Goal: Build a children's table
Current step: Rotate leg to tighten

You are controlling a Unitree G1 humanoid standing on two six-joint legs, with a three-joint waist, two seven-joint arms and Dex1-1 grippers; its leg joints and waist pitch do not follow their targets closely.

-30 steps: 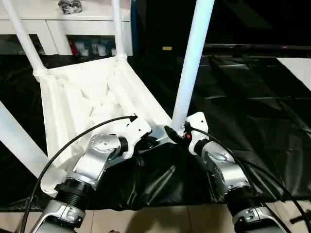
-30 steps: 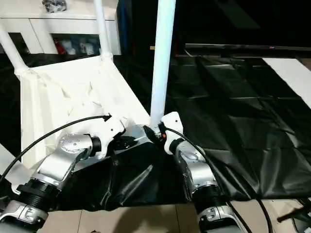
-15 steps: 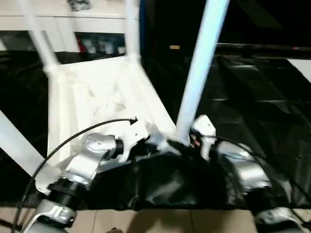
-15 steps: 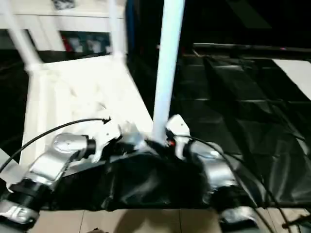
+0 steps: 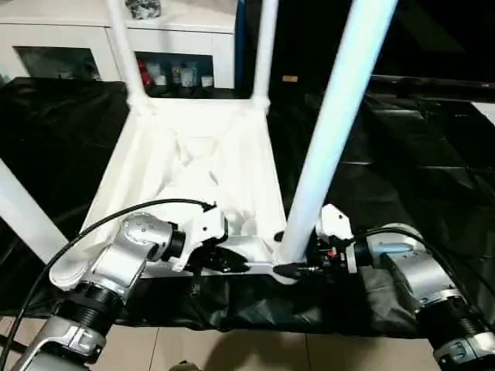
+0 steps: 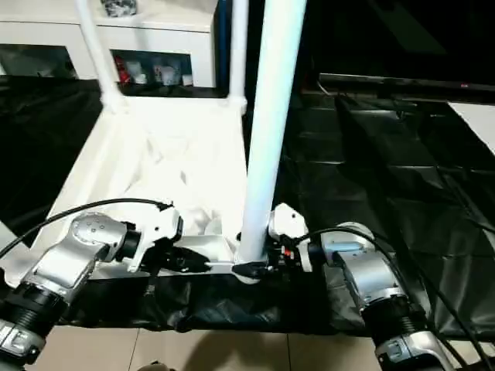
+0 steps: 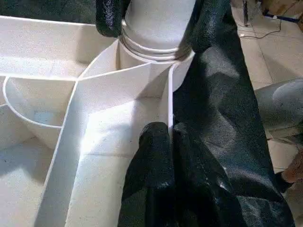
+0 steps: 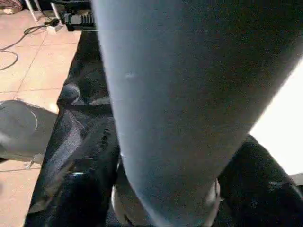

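Black sheeting point(image 5: 402, 178) covers the work table; the upturned tabletop point(image 5: 201, 166) lies on it, legs up. The left hand point(image 7: 158, 156) pinches the near rim wall; the right hand point(image 5: 298, 270) straddles the near leg point(image 5: 329, 147) at its socket. Uneven pull could unseat that leg.

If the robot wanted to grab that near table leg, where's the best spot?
Probably low on the leg, just above its corner socket, coming from the side with a finger on each flank. It stands nearly upright and is round, so a level pinch fits; the right gripper already straddles it there.
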